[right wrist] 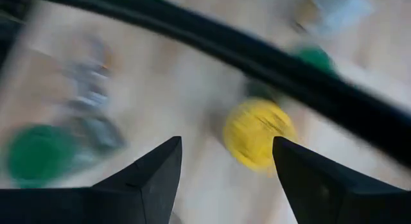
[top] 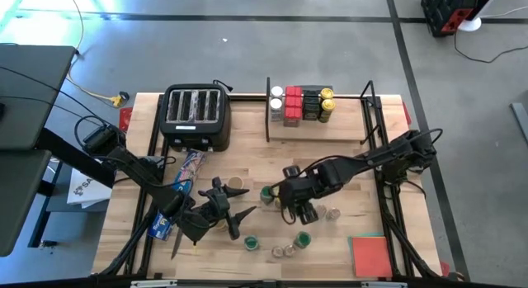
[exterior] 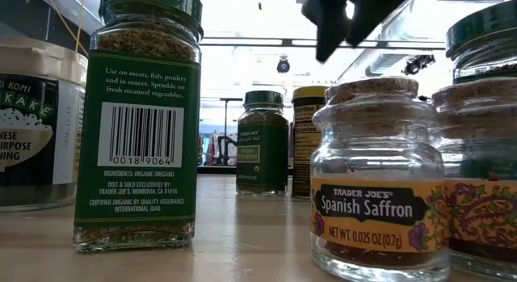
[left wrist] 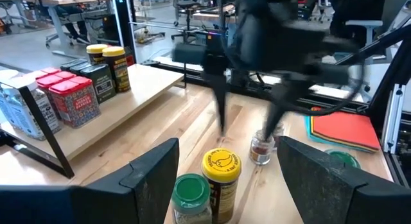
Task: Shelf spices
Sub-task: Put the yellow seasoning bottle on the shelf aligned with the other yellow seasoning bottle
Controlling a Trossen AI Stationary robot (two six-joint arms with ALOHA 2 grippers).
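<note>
Light wood carries everything: at the desk's left my left tool [top: 224, 207] hovers well up with its fingers [left wrist: 151, 169] spread apart and empty, a green-lidded jar [left wrist: 190, 197] and a yellow-lidded jar [left wrist: 221, 179] standing just ahead of it. Behind it lie the long blue box [top: 176, 197] and, toward the far edge, the black toaster [top: 196, 115]. Near the desk's middle my right tool [top: 299, 207] hangs over the loose spices, fingers [right wrist: 149, 172] apart and holding nothing. More green-lidded jars [top: 252, 242] and tiny clear jars [top: 283, 252] sit scattered along the near edge. I judge these jars light, rigid and smooth-sided, the small glass ones breakable and easy to tip, so I would grip each around its body just under the lid. The shelf [top: 338, 127] runs along the far edge, already holding red tins [top: 292, 106], black boxes [top: 311, 105] and two yellow-lidded jars to their right. Crowded neighbours and my other arm could get knocked. A red pad [top: 373, 257] lies at the near right corner.
</note>
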